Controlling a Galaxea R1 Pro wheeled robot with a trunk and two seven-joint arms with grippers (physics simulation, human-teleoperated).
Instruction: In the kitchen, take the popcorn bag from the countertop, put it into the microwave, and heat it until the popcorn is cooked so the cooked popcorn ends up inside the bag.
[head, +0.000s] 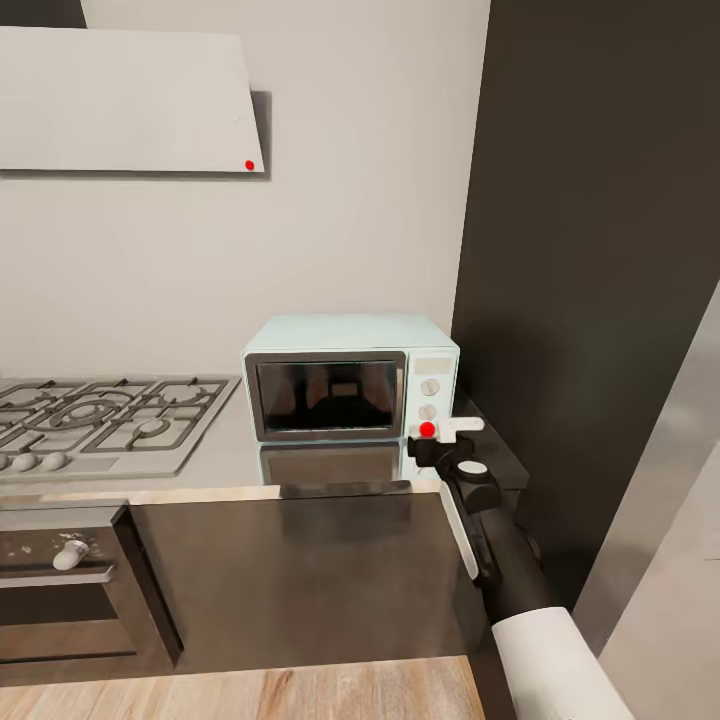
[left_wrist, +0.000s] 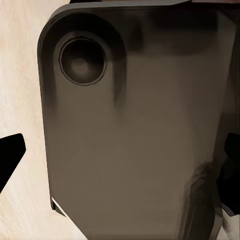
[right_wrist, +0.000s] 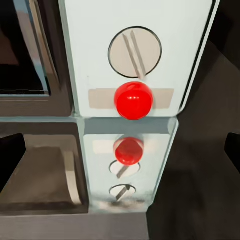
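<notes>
The microwave (head: 350, 378) stands on the grey worktop (head: 225, 455), to the right of the gas hob (head: 105, 415), and its dark glass door looks closed. The popcorn bag cannot be made out behind the dark glass, so I cannot tell if it is inside the microwave.

The right gripper (head: 447, 432) is at the lower part of the microwave's control panel, right next to the red button (right_wrist: 133, 100). In the right wrist view its fingers (right_wrist: 10, 162) stand spread apart, one on each side of the panel, and they grasp nothing.

The step in hand seems to be starting the heating. To do it well, the arm should go straight forward, keep the red button centred, and press gently so the microwave does not slide back.

The left gripper (left_wrist: 120, 155) hangs low near a dark panel of the robot; its fingers also stand apart and are empty.
</notes>
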